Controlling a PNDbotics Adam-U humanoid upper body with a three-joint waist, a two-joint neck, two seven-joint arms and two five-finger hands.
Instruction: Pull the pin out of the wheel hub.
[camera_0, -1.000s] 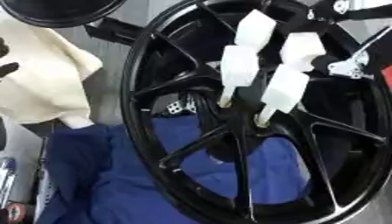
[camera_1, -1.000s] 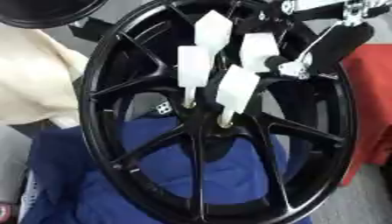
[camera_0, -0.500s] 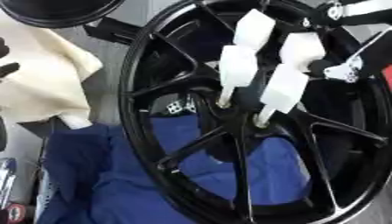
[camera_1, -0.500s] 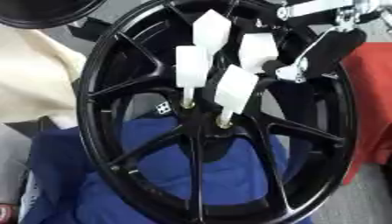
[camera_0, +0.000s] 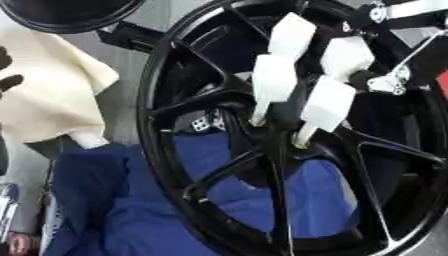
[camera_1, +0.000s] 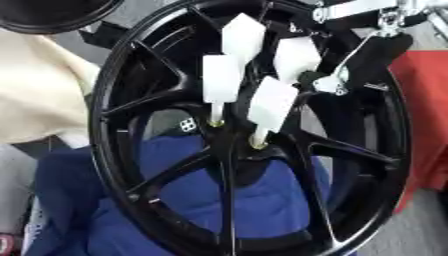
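A black spoked wheel (camera_1: 140, 105) stands tilted across both views. Several white pins stick out of its hub (camera_1: 234, 145) on thin stems. The two lower ones are a left pin (camera_1: 222, 80) and a right pin (camera_1: 271, 102). Two more sit above them, an upper pin (camera_1: 242, 32) and an upper right pin (camera_1: 297, 57). My right hand (camera_1: 372, 62), black with silver links, comes in from the upper right and sits close against the upper right pin. How it meets the pin is hidden. A dark part of my left hand (camera_0: 7, 82) shows at the left edge.
Blue cloth (camera_0: 114, 200) lies under and behind the wheel. A cream cloth (camera_0: 44, 95) sits at the left, with a round black object (camera_0: 70, 12) above it. A red surface (camera_1: 429, 115) lies beyond the wheel's right rim.
My right hand has edged slightly down and left toward the upper right pin. The pins and wheel stay as they were.
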